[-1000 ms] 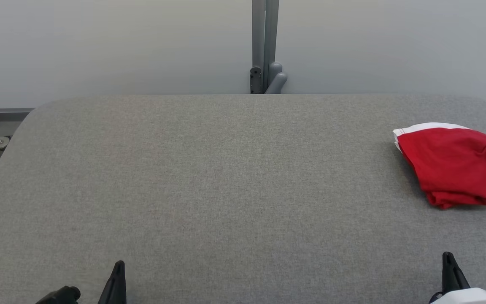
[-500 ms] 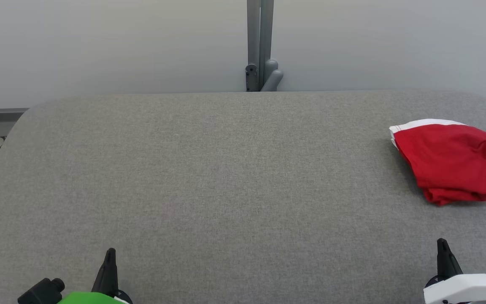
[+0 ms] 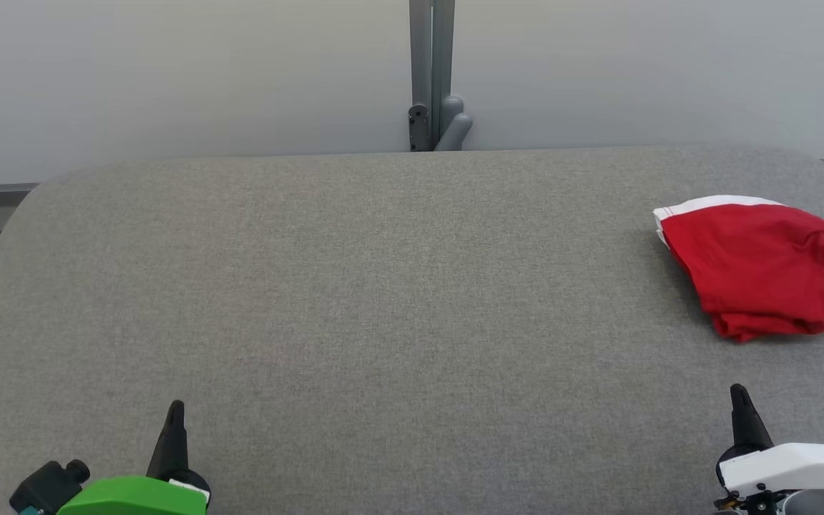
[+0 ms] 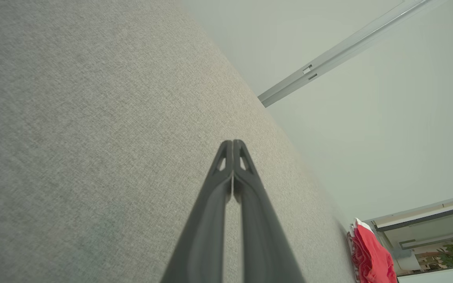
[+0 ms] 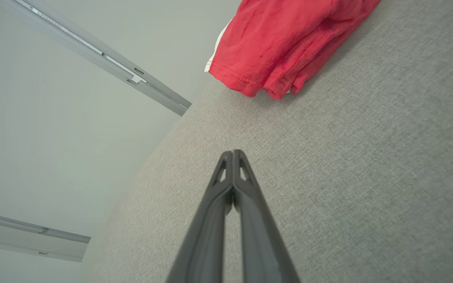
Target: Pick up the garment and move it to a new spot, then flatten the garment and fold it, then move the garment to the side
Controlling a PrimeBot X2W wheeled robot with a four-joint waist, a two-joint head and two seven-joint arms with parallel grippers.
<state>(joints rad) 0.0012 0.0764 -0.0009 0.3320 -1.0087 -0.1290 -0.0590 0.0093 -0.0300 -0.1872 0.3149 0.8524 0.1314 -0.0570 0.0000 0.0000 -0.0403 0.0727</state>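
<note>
The head camera has swung slightly, and the left hand (image 3: 176,415) and right hand (image 3: 739,400), both clenched and empty, now reach further in at the lower left and lower right. The red garment (image 3: 762,268) lies at 3 o'clock on the table (image 3: 383,286), seemingly folded in layers. Probably little of the task remains.

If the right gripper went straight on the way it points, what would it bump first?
Probably the red garment. The shut right gripper points across the grey table toward its hemmed edge, though if it slants down it might graze the table first.
</note>
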